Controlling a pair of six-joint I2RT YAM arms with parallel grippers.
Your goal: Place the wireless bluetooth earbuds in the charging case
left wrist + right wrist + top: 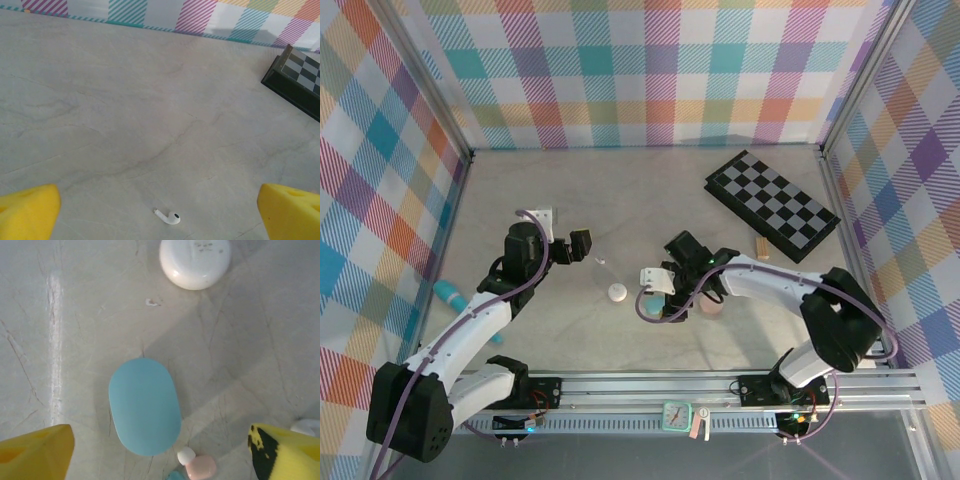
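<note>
0 done so far: white earbud [167,217] loose, teal case [145,406] looks shut, left gripper [160,212] and right gripper [160,450] gape empty.

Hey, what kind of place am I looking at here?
Probably a robot test booth, not a home: plaid cloth walls box in a stone-look table, the left arm and right arm are bolted to an aluminium rail, and props like a folded chessboard and a teal earbud case lie about.
</note>
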